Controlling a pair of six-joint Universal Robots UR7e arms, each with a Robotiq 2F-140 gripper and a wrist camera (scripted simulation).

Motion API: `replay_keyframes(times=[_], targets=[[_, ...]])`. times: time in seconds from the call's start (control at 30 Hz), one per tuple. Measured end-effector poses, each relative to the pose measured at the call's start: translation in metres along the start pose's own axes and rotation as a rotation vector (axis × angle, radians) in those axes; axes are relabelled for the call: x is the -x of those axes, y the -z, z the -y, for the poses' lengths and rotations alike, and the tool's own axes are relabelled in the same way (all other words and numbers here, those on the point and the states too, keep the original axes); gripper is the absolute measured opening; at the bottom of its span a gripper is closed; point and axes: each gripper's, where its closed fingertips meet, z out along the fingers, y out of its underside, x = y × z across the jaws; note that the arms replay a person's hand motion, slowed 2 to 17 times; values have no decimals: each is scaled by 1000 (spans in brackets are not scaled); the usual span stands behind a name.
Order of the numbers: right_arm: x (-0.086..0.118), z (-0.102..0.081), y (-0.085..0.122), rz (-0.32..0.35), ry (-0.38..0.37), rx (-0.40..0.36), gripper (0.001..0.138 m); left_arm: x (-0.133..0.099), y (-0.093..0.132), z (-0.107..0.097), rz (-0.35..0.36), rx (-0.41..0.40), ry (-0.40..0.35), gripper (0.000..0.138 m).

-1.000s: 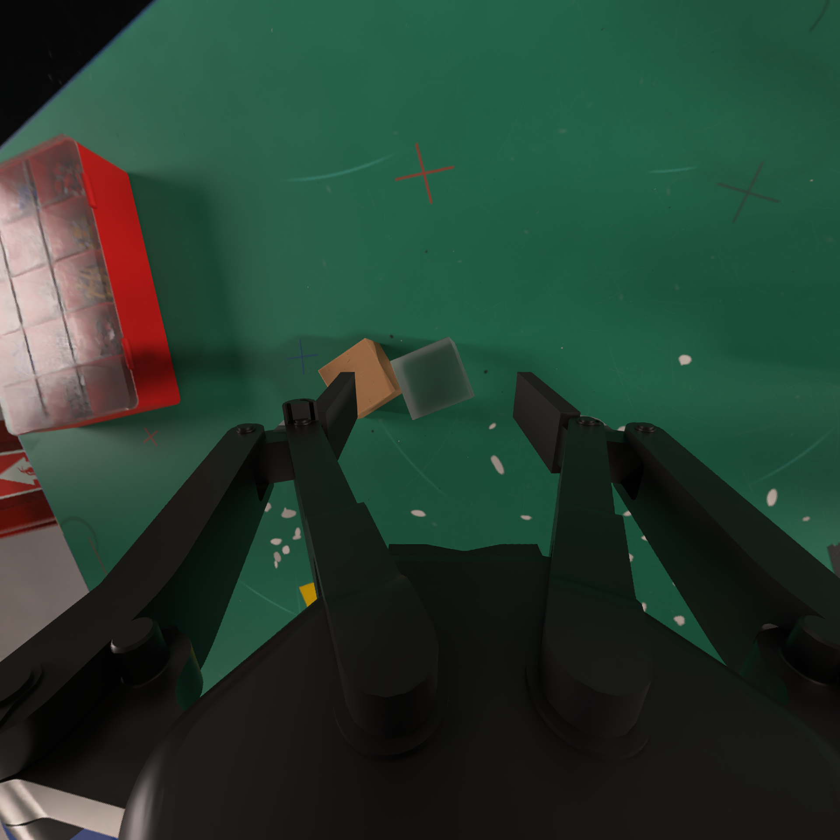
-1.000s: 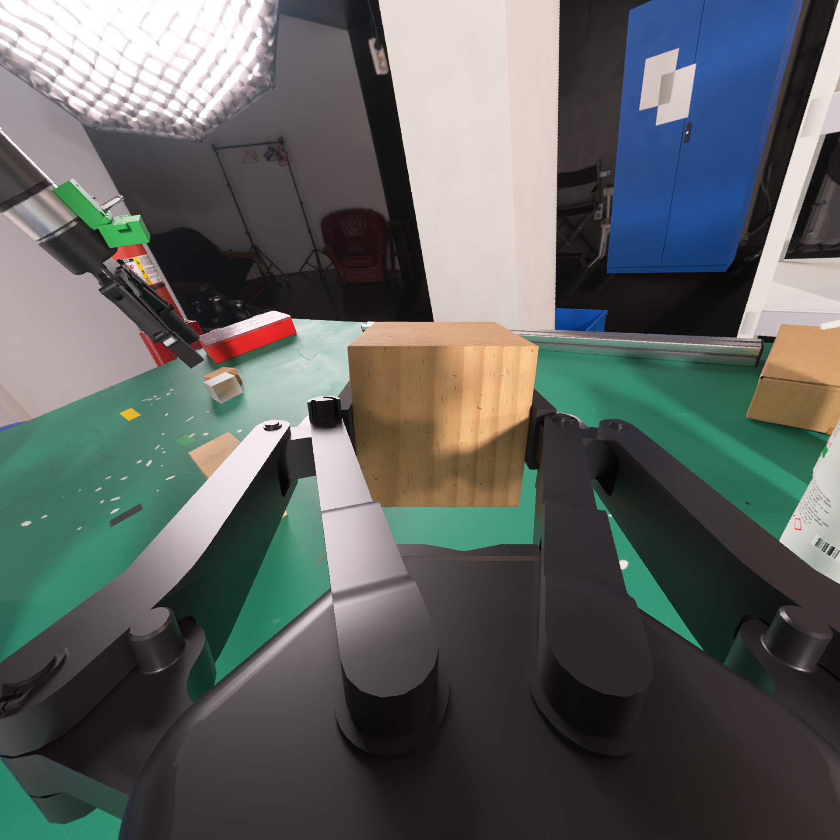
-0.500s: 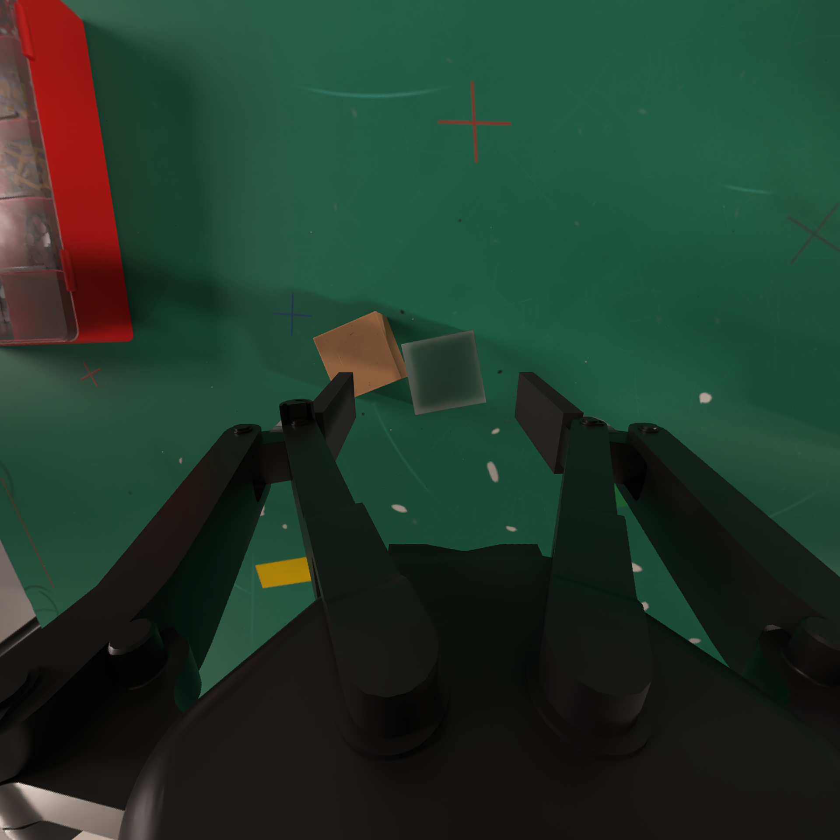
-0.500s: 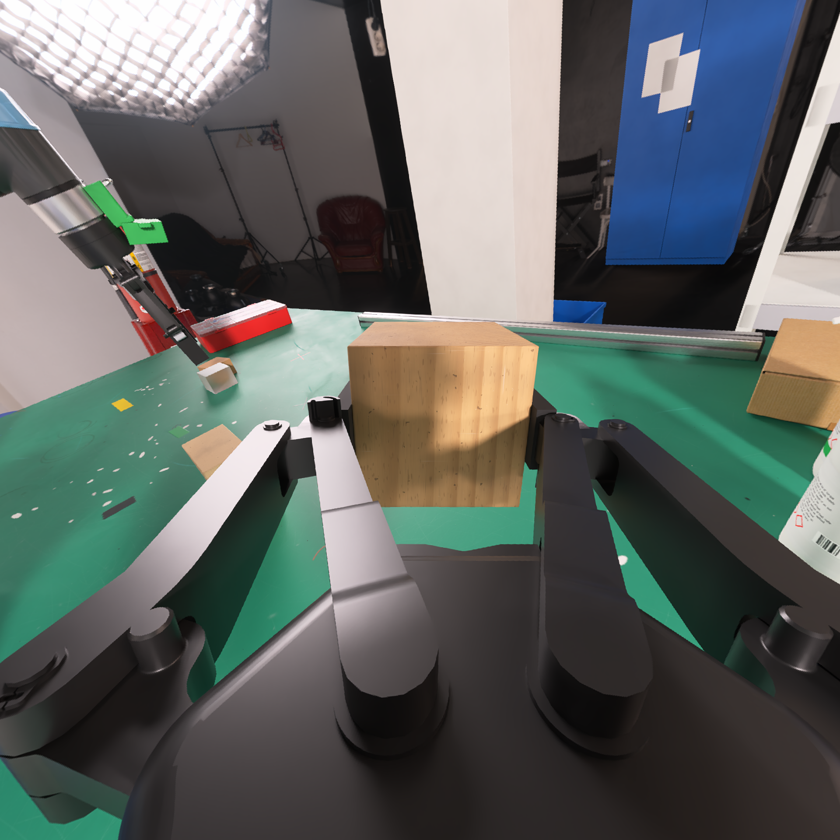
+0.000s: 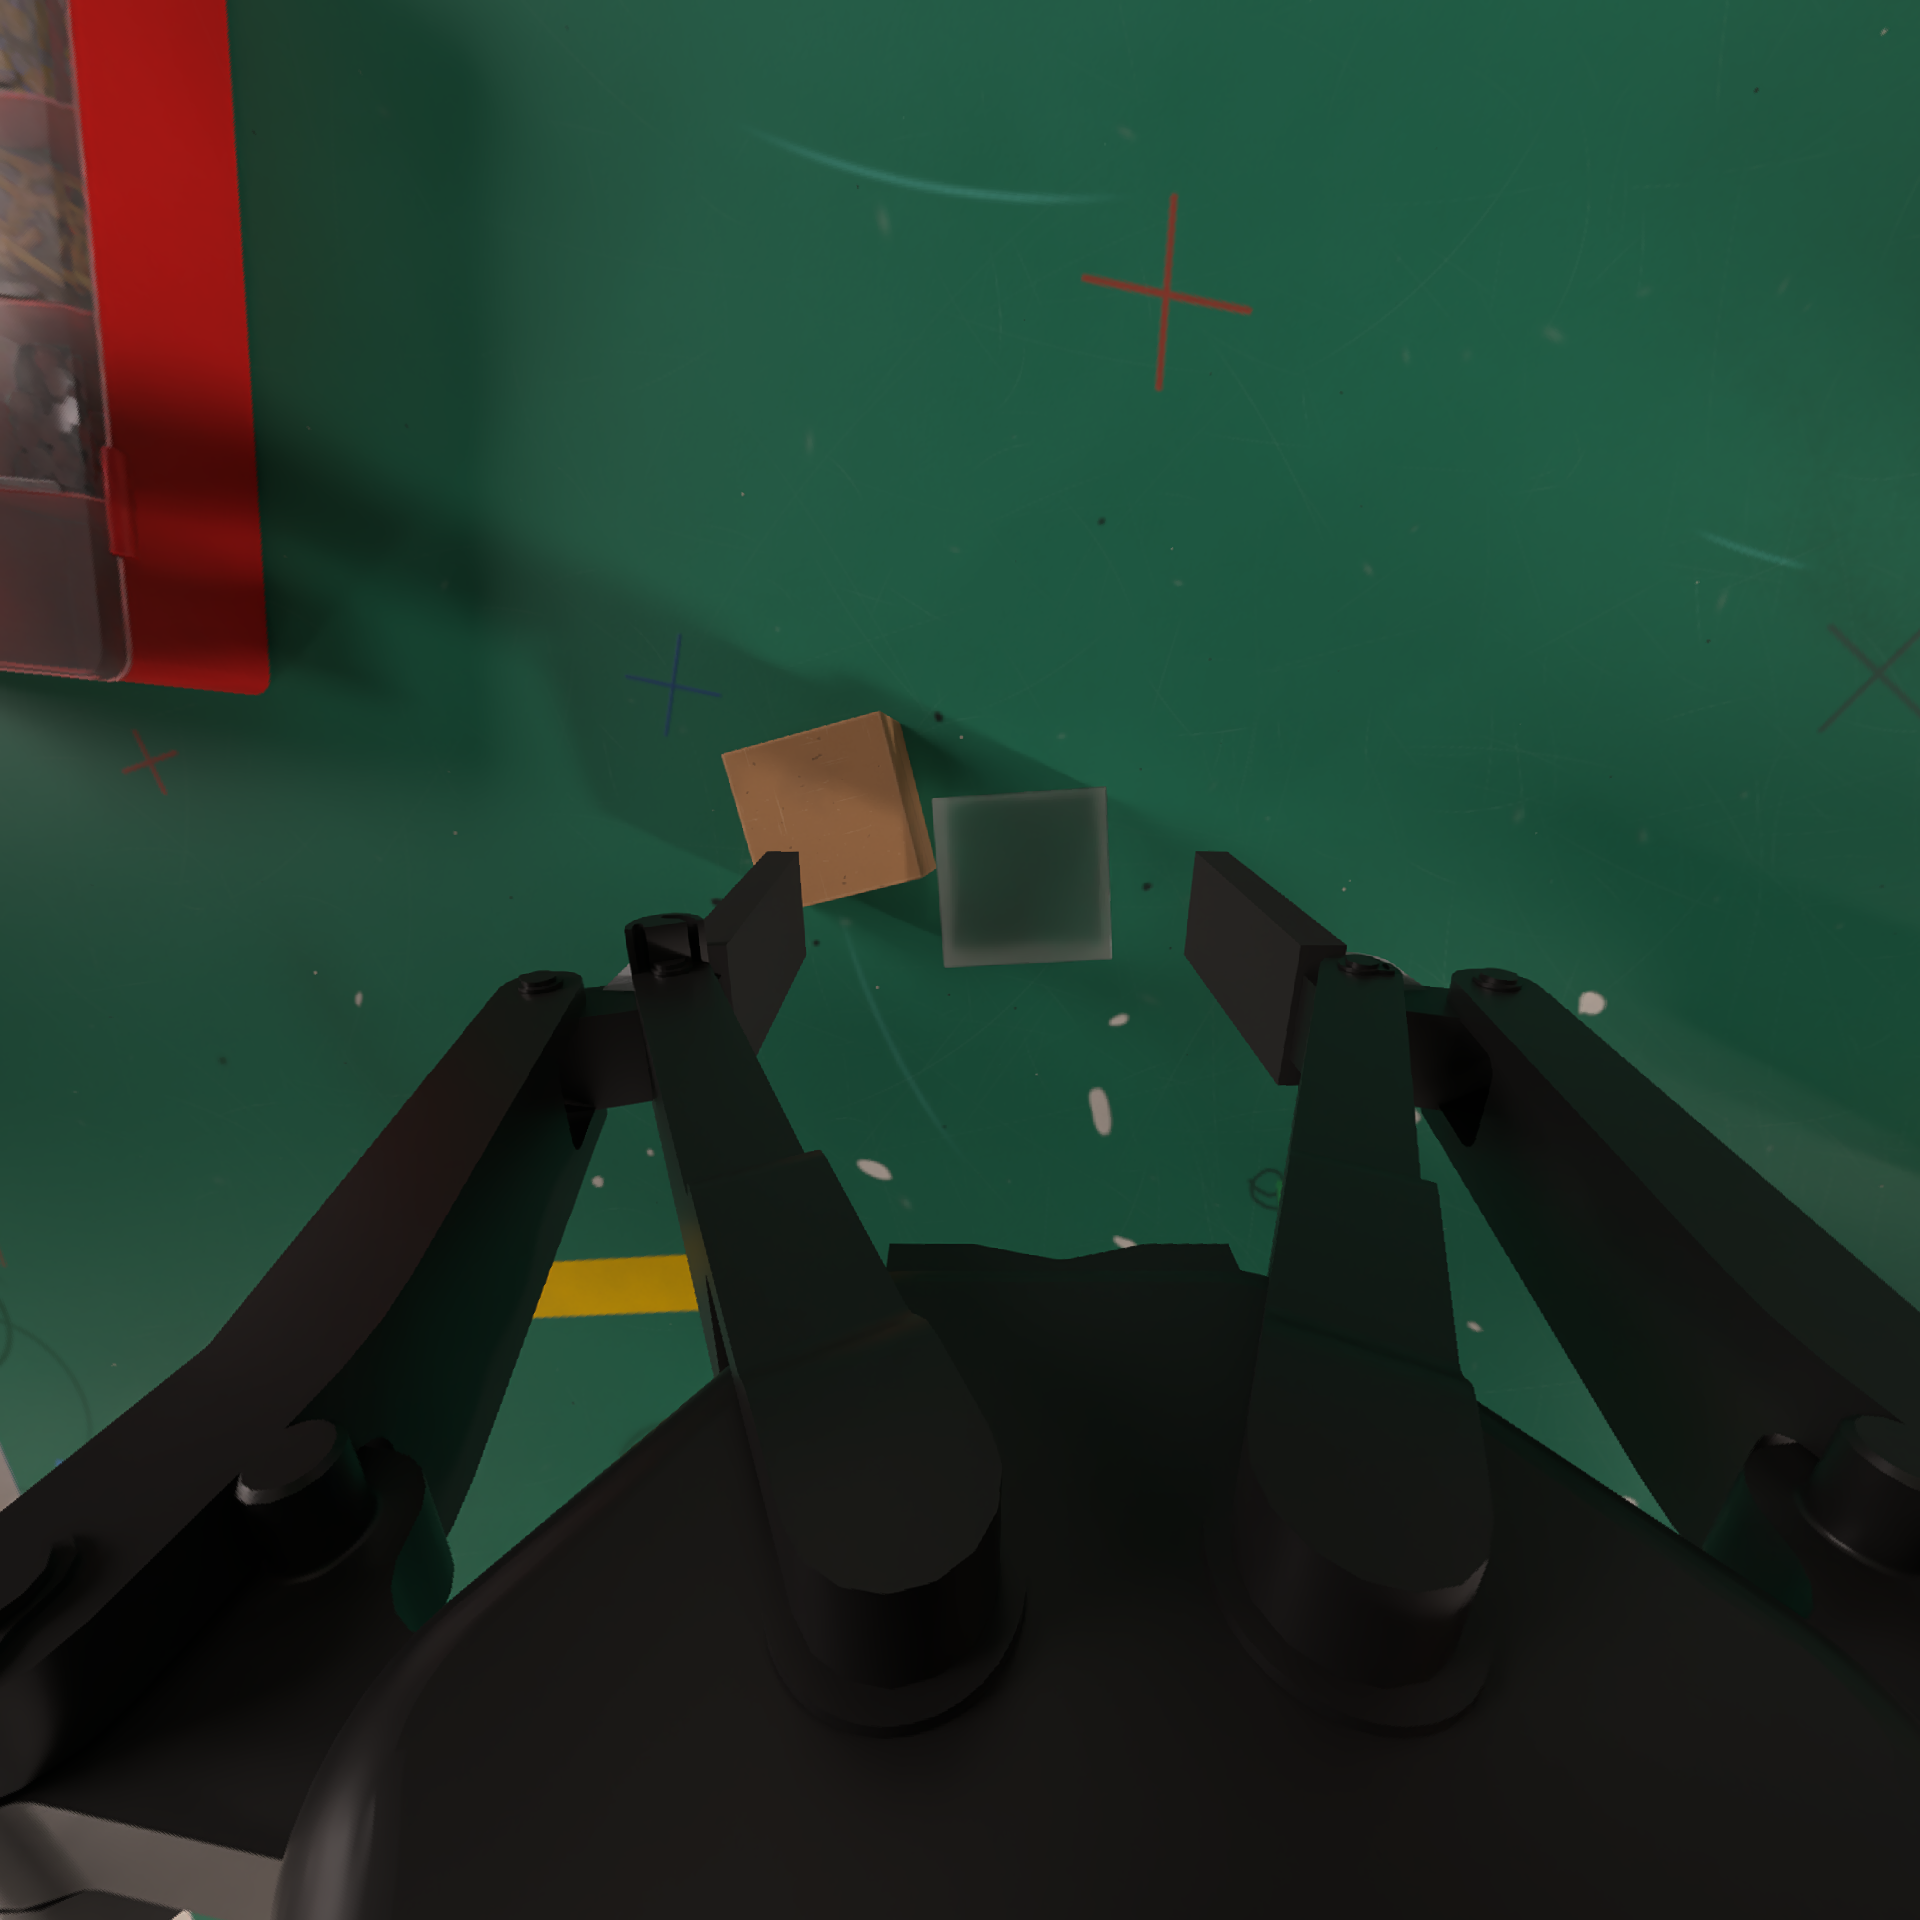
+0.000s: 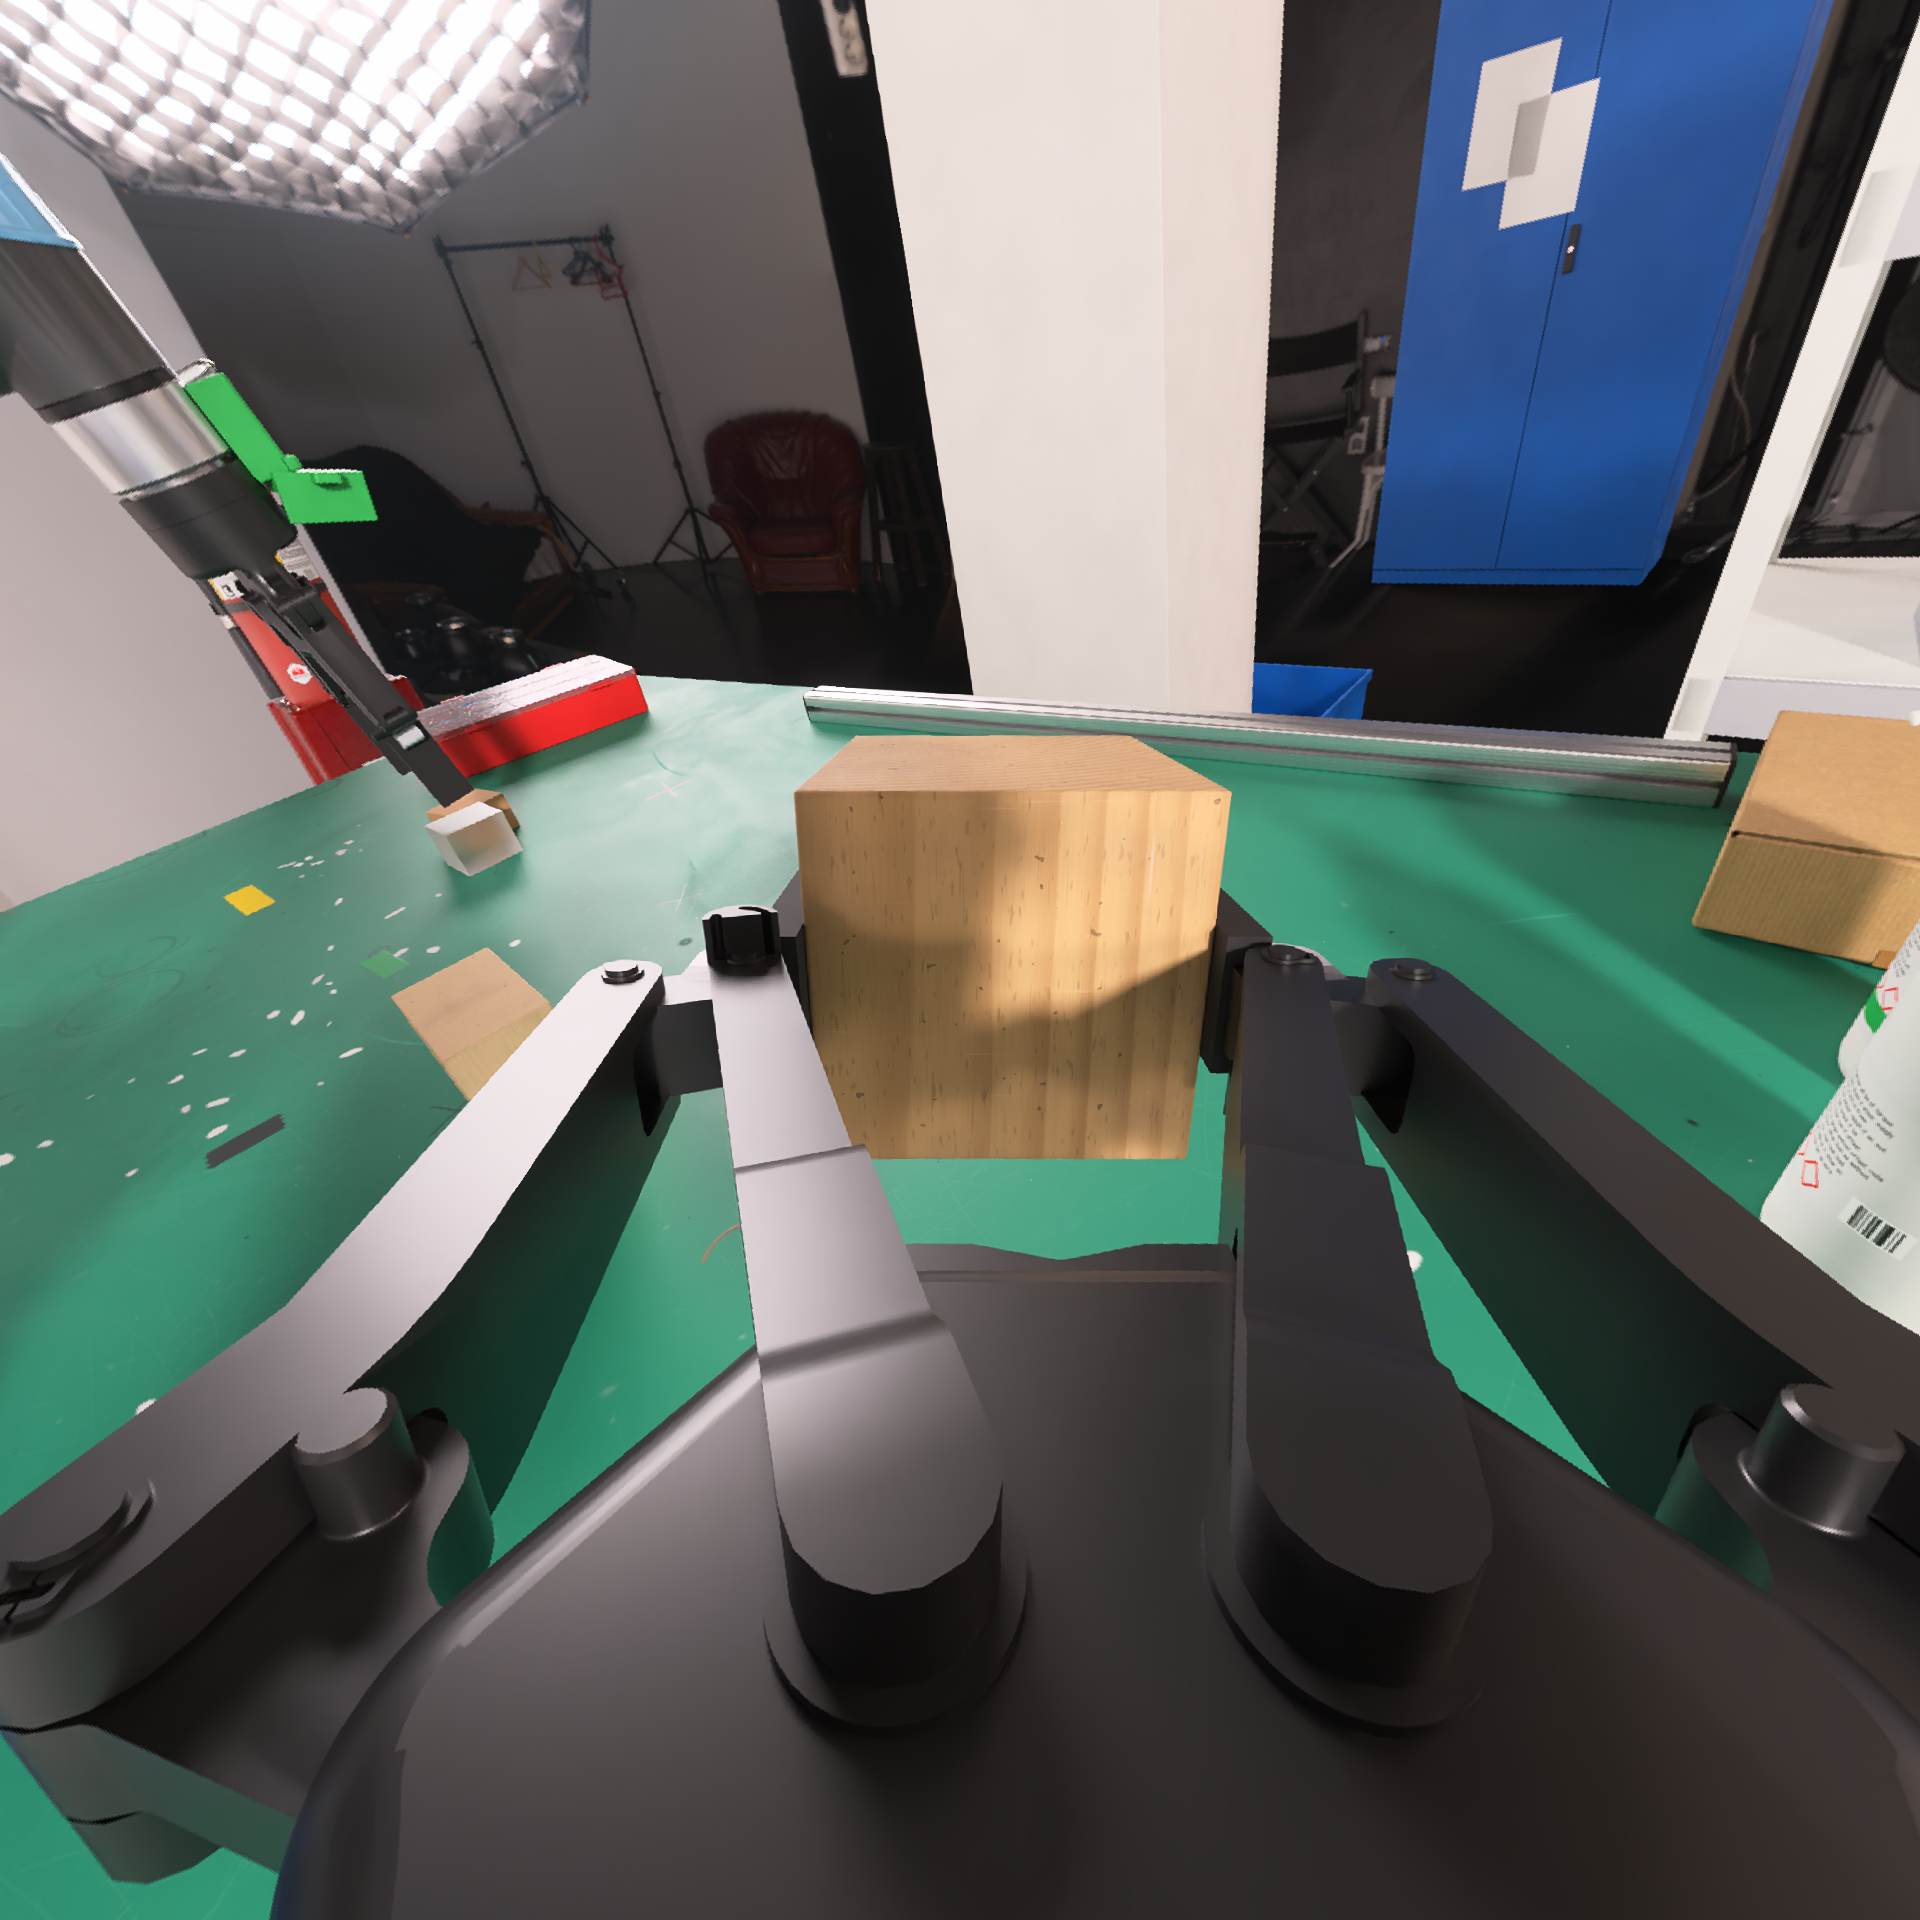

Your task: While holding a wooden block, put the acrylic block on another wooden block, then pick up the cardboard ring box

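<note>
My left gripper is open and hangs over the green table, its jaws on either side of the translucent acrylic block and above it. A small tan cardboard ring box touches the acrylic block's left side, by my left fingertip. My right gripper is shut on a large wooden block, held above the table. A second wooden block lies on the table to its left. In the right wrist view the left gripper shows just above the acrylic block and ring box.
A red organiser case with a clear lid lies at the far left of the table. In the right wrist view a cardboard carton and a white bottle stand at the right, and an aluminium rail runs along the back edge.
My left gripper has swung round and come down closer over the acrylic block, which now sits squarer between the open jaws. The right gripper still holds its wooden block, barely moved.
</note>
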Motion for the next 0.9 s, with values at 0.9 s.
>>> replay_keyframes(times=[0.9], targets=[[2,2,-1,-2,15,6,75,-10,-9,-2,-68,60,93,90]])
